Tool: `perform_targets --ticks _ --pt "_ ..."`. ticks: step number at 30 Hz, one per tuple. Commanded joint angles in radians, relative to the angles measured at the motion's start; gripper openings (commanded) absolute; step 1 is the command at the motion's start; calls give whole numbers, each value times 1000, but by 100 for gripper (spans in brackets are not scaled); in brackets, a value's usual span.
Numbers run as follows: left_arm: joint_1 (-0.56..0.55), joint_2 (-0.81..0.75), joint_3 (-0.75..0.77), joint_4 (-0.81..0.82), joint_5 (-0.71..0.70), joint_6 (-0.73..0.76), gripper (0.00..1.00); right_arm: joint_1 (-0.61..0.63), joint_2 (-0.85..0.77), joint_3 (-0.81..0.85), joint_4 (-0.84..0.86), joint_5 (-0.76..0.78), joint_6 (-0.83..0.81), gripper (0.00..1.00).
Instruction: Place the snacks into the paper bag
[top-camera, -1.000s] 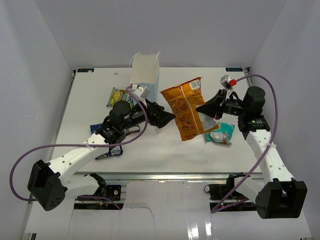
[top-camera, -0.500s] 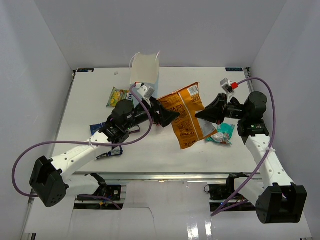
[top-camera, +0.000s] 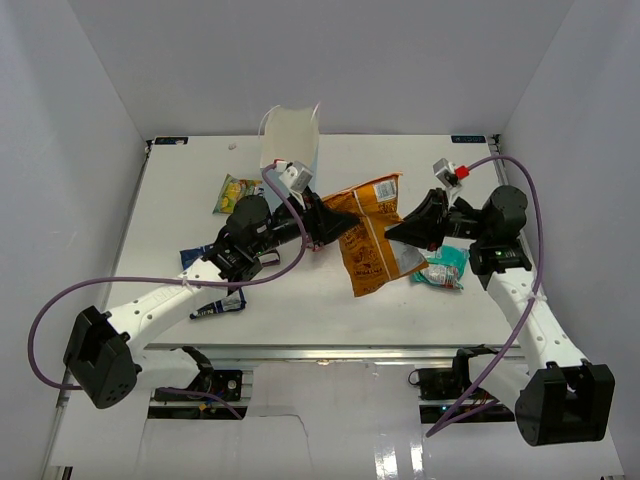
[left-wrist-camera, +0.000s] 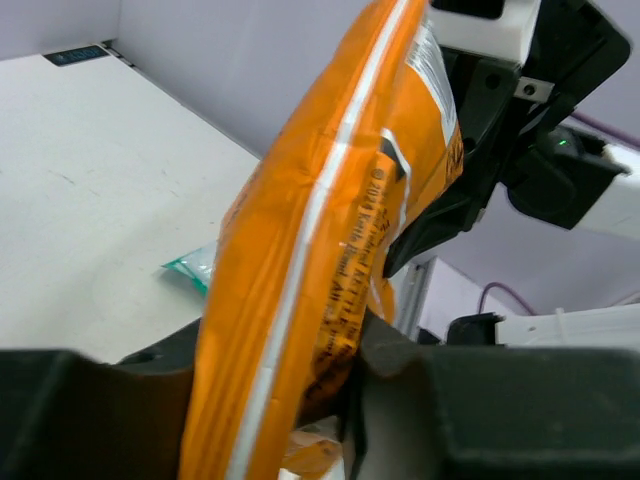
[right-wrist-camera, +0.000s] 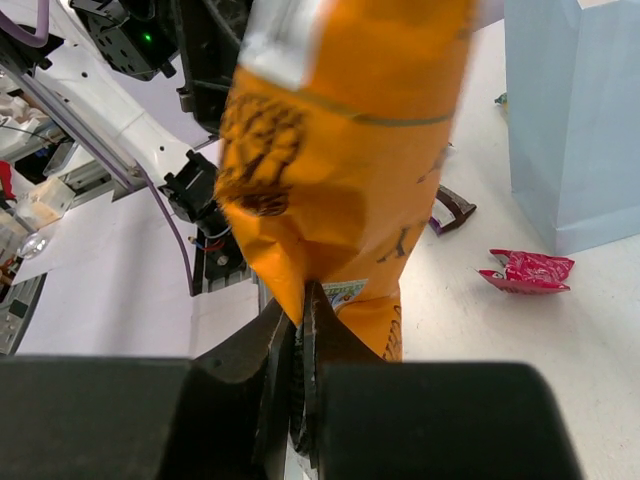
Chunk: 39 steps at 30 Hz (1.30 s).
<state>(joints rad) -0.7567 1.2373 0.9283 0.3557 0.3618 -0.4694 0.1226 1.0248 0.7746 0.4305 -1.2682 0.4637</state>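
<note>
The orange chip bag (top-camera: 368, 232) hangs above the table between my two grippers. My left gripper (top-camera: 333, 229) is closing on its left edge, and in the left wrist view the chip bag (left-wrist-camera: 330, 250) fills the space between the left gripper (left-wrist-camera: 280, 400) jaws. My right gripper (top-camera: 402, 231) is shut on the bag's right edge, and the right gripper (right-wrist-camera: 298, 380) pinches a corner of the chip bag (right-wrist-camera: 350, 130). The light-blue paper bag (top-camera: 290, 140) stands open at the back. A teal pouch (top-camera: 445, 268) lies under the right arm. A yellow-green pouch (top-camera: 232, 192) lies left of the paper bag.
A blue pouch (top-camera: 193, 256) and a dark bar (top-camera: 218, 306) lie beside the left arm. A red-pink wrapper (right-wrist-camera: 528, 270) lies at the foot of the paper bag (right-wrist-camera: 575, 110). The table's near edge runs just before the arm bases.
My left gripper has reached to the chip bag and is closing on its left edge. The right gripper has carried the bag a little to the left, still gripping it.
</note>
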Motion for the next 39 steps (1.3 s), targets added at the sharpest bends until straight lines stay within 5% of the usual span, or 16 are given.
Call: perform_targets --ticks 1,8,15,17,32,39 --pt "-7 -15 32 29 45 -11 39 9 9 11 68 7 3 8" --pt "-6 -87 7 29 39 -12 0 9 27 28 -38 53 -89 20" --pt "-4 -232 21 -79 -214 57 0 -14 23 126 -288 142 -289 86" --pt "-3 -258 81 -113 -308 92 0 -35 14 135 -315 145 -309 94" --pt "3 -7 730 -305 -782 376 0 -153 46 68 -415 151 -385 95" --pt "65 166 964 -322 -854 522 0 -153 29 58 -429 178 -412 95"
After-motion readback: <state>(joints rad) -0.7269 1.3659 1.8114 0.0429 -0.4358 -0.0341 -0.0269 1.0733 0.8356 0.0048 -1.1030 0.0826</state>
